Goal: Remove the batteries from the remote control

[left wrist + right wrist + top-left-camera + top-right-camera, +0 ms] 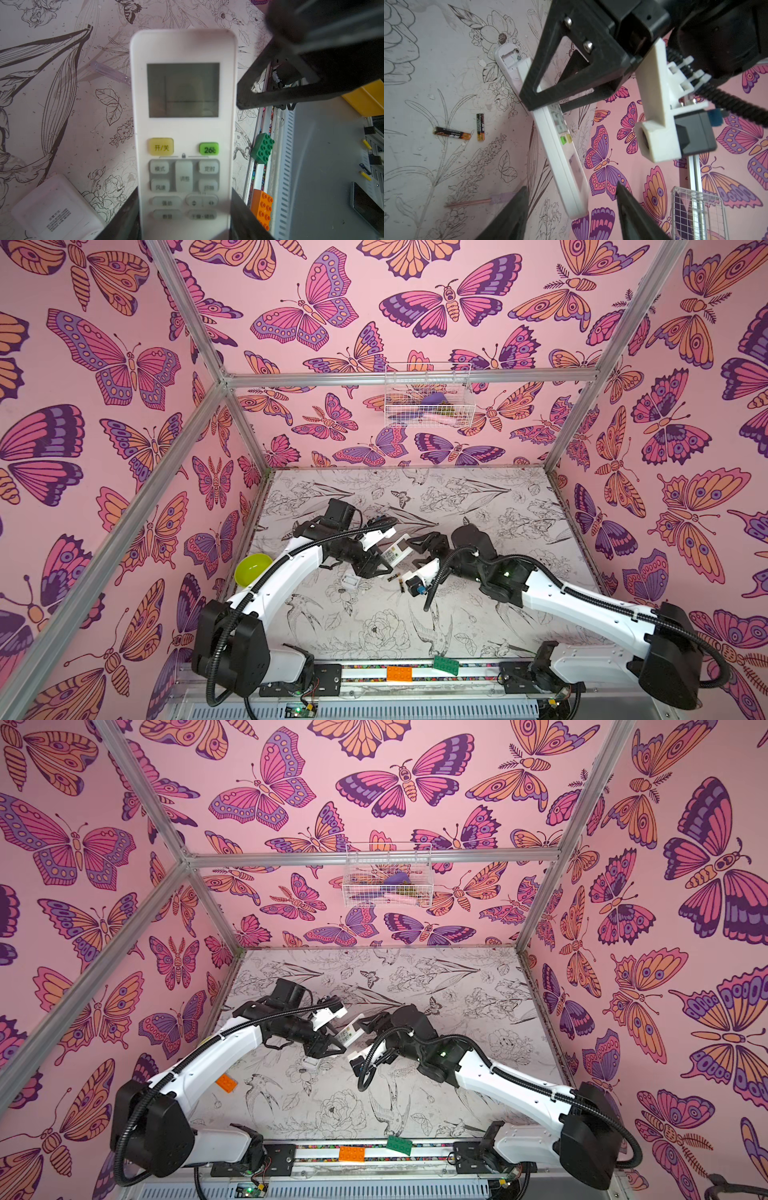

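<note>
At table middle, above floral-print tabletop (478,497): long white plastic remote control (560,145) hanging lifted, left gripper (184,191) clamping its button end. Right gripper (572,185) straddling display end, jaws standing apart, not pressing. Open battery bay (510,58) appearing empty. Black gold-ended cylindrical battery (451,133) and second matching battery (480,127) lying close together on tabletop, just nearside of remote. White rectangular cover (56,209) lying to their left. Unloading seeming done here; further batteries not showing.
</note>
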### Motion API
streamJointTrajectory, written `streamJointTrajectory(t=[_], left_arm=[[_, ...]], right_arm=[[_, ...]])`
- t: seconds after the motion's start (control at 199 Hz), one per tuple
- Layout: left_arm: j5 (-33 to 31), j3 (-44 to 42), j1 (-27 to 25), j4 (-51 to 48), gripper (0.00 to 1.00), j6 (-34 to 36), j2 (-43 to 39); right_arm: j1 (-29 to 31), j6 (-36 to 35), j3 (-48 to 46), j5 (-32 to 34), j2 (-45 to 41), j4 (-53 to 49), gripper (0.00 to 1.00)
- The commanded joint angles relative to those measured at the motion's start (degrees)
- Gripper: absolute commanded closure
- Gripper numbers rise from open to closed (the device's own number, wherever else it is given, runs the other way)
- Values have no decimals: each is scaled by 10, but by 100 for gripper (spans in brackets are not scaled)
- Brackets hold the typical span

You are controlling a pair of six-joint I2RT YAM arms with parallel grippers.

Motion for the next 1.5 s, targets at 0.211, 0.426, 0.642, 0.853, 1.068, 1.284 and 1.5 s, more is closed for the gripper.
streamJointTrajectory(t=[0.211,0.426,0.642,0.853,1.068,1.284,1.5], left_arm=[[-5,-8,-6,-5,100,23,-12],[2,-16,-6,-4,98,34,-18],[-9,-24,-5,0,77,44,-24],[-13,-21,0,1,41,41,-30],[-5,-6,34,-4,34,22,-51],[25,27,65,-39,27,34,-75],[37,67,67,-104,23,76,-83]], right_arm=[[23,-64,42,49,60,0,53],[28,-46,36,63,67,28,68],[37,-14,25,81,60,24,91],[40,27,13,86,49,15,92],[40,164,49,80,55,-91,100],[18,337,77,-19,53,-160,100],[-26,483,73,-122,52,-148,100]])
